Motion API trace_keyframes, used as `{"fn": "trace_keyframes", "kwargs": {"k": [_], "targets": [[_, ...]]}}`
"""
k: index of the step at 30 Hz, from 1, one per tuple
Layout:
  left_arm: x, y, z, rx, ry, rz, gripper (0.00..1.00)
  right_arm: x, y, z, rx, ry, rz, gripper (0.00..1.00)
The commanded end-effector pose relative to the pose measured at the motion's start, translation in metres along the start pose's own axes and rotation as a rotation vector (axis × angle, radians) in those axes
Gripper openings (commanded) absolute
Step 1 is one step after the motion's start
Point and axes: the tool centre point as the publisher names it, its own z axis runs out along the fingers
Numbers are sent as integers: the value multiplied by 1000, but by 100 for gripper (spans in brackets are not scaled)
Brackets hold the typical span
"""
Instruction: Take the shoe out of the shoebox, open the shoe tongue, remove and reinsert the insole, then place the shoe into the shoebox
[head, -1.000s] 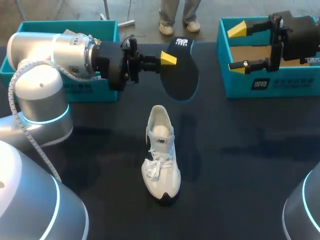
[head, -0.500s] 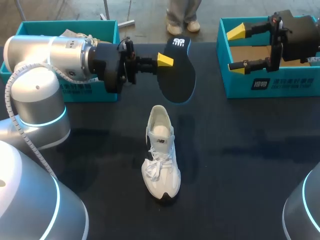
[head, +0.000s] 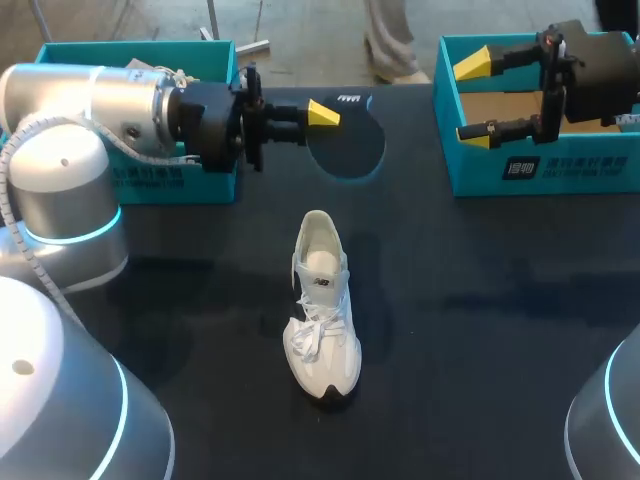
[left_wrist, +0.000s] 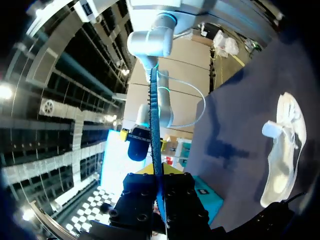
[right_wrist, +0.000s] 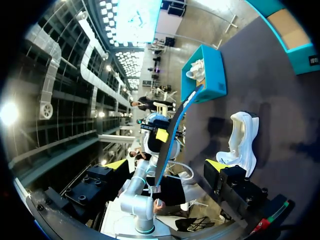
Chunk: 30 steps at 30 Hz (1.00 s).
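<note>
On the dark table (head: 480, 330) the white shoe (head: 322, 310) stands upright; left jaws pinch the insole (head: 350, 140), right jaws spread.

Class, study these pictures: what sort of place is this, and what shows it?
Probably a robot test bench for shoe handling: a dark table with teal shoeboxes at its far corners, a white shoe in the middle, and the left gripper holding an insole.

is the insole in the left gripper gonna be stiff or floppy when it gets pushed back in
Likely light and bendy: the insole looks edge-thin in the left gripper. Pinched near its edge it juts out barely curved, so probably springy, not limp.
</note>
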Motion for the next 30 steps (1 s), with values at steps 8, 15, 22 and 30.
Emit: {"fn": "trace_keyframes", "kwargs": {"k": [8,15,22,30], "targets": [[3,-13,-6,35,-65,-1204,0,0,-1,1,-2,-3,2,100],[3,-13,-6,35,-65,-1204,0,0,-1,1,-2,-3,2,100],[3,-13,-6,35,-65,-1204,0,0,-1,1,-2,-3,2,100],[-1,-13,-10,35,-108,-1623,0,0,-1,1,-2,-3,2,100]]}}
